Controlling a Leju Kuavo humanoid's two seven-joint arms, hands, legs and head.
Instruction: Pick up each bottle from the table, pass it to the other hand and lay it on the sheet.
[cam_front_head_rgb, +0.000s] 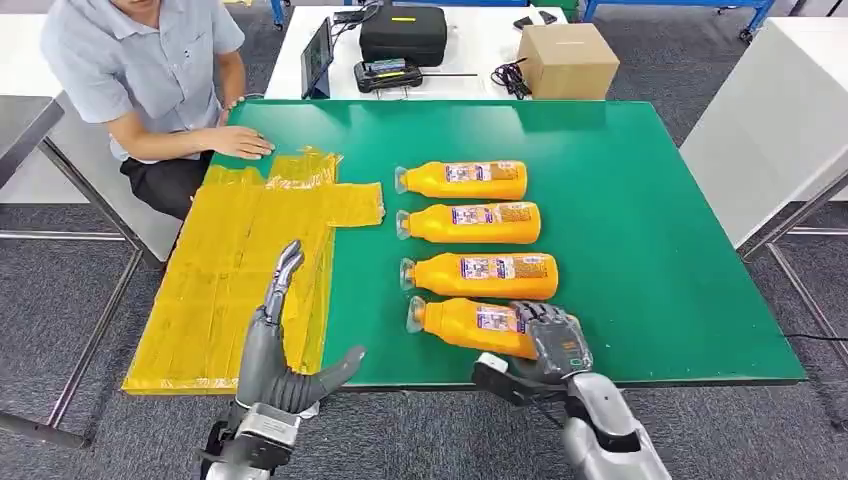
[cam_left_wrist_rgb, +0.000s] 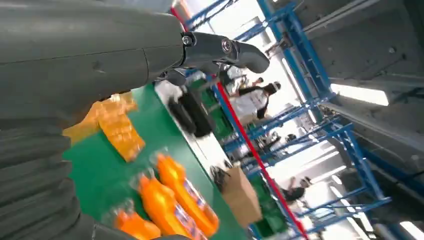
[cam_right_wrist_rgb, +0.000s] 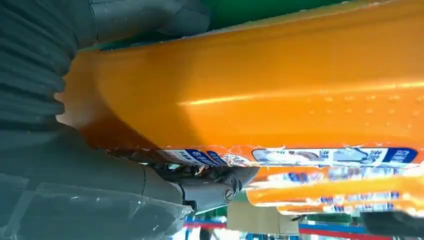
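Head view: right hand (cam_front_head_rgb: 548, 345) grips nearest bottle (cam_front_head_rgb: 470, 324); left hand (cam_front_head_rgb: 285, 345) spread, holding nothing, over sheet (cam_front_head_rgb: 215, 290).

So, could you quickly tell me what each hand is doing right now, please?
Left hand: open, fingers spread, holding nothing, above the yellow sheet.
Right hand: closed around the base end of the nearest orange bottle.

nearest bottle (cam_front_head_rgb: 470, 324) base hidden under right hand (cam_front_head_rgb: 552, 345) — person (cam_front_head_rgb: 150, 70) cropped
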